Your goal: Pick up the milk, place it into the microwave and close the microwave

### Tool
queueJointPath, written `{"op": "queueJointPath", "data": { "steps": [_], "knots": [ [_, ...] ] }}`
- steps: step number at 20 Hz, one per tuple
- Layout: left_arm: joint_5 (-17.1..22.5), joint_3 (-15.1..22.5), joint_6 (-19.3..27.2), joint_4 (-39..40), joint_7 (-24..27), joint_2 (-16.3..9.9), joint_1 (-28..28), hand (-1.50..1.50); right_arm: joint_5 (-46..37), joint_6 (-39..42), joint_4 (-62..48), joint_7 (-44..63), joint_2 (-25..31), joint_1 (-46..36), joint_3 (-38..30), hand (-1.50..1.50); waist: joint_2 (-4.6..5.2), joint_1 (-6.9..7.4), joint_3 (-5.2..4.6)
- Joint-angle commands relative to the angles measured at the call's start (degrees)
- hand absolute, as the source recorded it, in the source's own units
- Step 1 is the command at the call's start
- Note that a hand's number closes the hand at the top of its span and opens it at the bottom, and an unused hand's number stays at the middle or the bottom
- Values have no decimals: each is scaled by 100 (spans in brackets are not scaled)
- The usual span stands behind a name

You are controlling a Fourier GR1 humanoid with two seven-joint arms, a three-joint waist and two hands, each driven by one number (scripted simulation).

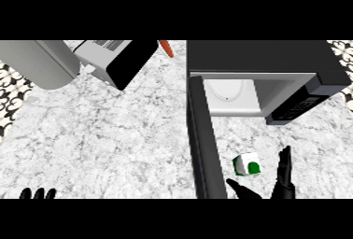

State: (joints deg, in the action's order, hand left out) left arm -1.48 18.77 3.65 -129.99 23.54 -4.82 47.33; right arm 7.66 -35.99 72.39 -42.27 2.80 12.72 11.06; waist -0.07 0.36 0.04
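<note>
Marble bench (117,135) carries an open microwave (265,70) at far right, its door (205,140) swung toward the near edge. On the near right, the milk (247,165) stands between that door and the right hand (281,179), whose fingers are spread apart, thumb just near of the carton. Left hand (38,193) rests at the near left, well apart, fingers up.

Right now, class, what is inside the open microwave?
The microwave cavity shows only its pale floor and a round turntable. The milk stands outside on the counter. The cavity's upper part is hidden under the microwave's top.
</note>
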Motion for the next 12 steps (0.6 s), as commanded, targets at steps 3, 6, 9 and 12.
{"op": "queueJointPath", "data": {
  "steps": [3, 6, 9, 12],
  "knots": [
    [249, -158, -43, -152, -30, -156, 43, -150, 400, 635, -1008, -427, 160, -475, -663, -150, 2, 5, 0],
    [201, 46, -31, -805, -42, -298, 631, -150, 283, 624, -1627, -758, -102, -745, -620, -150, 1, 48, 4],
    [-49, 191, 153, -297, -11, -176, 333, -150, 405, 889, -1859, -864, -136, -737, -727, -150, 2, 11, 0],
    [334, -289, -19, 79, 127, -270, -80, -150, 482, 1256, -2400, -1035, -139, -1172, -844, -150, 7, 12, 0]
  ]
}}
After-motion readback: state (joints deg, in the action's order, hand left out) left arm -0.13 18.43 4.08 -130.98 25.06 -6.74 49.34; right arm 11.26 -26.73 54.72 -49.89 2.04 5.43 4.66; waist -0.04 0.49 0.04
